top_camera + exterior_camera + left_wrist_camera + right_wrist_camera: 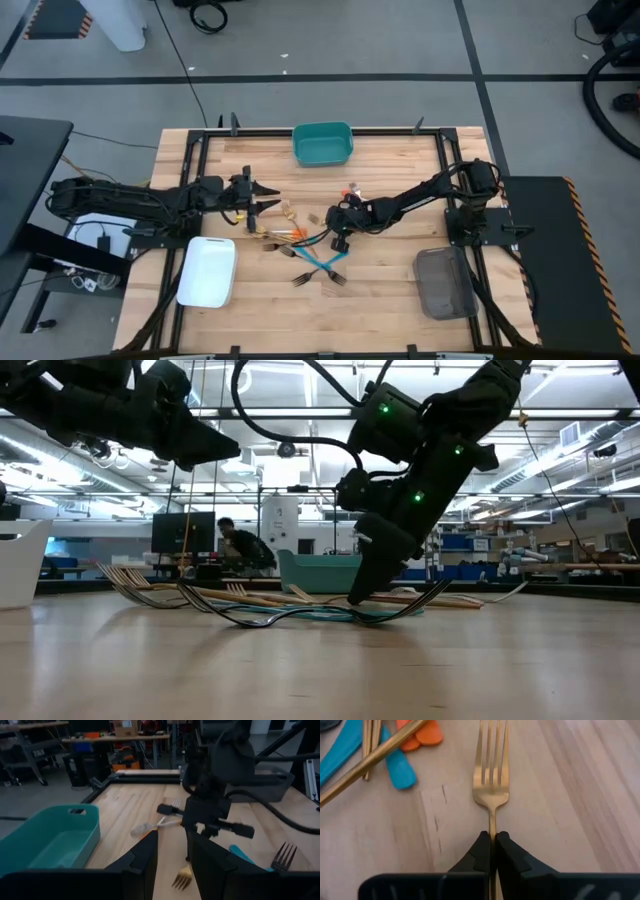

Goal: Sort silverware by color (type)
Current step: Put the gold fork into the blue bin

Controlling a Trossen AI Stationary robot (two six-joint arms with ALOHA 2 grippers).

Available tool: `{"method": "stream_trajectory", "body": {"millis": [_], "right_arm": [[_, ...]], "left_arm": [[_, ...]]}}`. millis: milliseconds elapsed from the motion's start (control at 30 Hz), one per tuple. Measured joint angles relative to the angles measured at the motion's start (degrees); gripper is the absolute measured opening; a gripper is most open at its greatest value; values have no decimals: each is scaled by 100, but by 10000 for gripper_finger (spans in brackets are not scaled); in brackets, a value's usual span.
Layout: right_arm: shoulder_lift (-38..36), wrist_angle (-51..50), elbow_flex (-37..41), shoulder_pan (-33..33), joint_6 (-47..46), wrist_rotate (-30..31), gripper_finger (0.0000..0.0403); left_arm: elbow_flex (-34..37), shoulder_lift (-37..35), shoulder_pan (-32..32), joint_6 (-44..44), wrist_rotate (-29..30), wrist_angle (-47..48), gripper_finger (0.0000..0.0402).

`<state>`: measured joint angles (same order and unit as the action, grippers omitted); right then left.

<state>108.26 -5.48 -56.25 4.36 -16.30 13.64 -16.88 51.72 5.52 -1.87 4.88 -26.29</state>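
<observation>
We are seeing the right tool (pixel 493 845) clamping its two dark, wedge-shaped fingertips on the slim handle of a gold fork (pixel 491 780), a smooth, shiny piece with four narrow tines; its long axis is running straight out of the tool, tines pointing away from the wrist, and it is lying flat over the pale, grained wooden counter (pixel 580 795). From above, that right tool (pixel 342 222) is sitting near the middle of the counter (pixel 400 300), at the right end of the scattered silverware (pixel 300 245). The pile is lying as a loose fan of thin pieces: gold ones lying roughly left to right, teal-handled forks (pixel 318 268) crossing each other on the near side with tines pointing toward the near edge, and an orange-handled piece (pixel 290 234) among them. In the right wrist view we are also noticing rounded, matte teal handles (pixel 400 770) and orange handle ends (pixel 420 735) beside a long gold handle (pixel 365 762) slanting across them. The left tool (pixel 262 199) is hovering over the left of the pile, its blocky dark fingers (pixel 145 862) standing apart with nothing between them; past them another gold fork (pixel 182 879) is lying on the wood. A teal plastic tray (pixel 322 144) with rounded corners is sitting at the far edge, a glossy white tray (pixel 207 271) near left, and a grey, ribbed tray (pixel 444 283) near right.
</observation>
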Motion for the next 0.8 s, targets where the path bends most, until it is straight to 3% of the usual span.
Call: {"method": "stream_trajectory", "body": {"millis": [233, 367, 533, 800], "right_arm": [[-181, -284, 17, 11, 206, -282, 17], [-220, -438, 13, 17, 296, -312, 17], [-333, -630, 13, 20, 69, -337, 18], [-742, -968, 9, 161, -315, -142, 18]], "left_arm": [[0, -4, 22, 184, -8, 252, 116], [-142, -4, 113, 430, -312, 548, 116], [-448, -4, 118, 452, -390, 1283, 116], [-455, -7, 118, 271, -267, 1295, 116]]}}
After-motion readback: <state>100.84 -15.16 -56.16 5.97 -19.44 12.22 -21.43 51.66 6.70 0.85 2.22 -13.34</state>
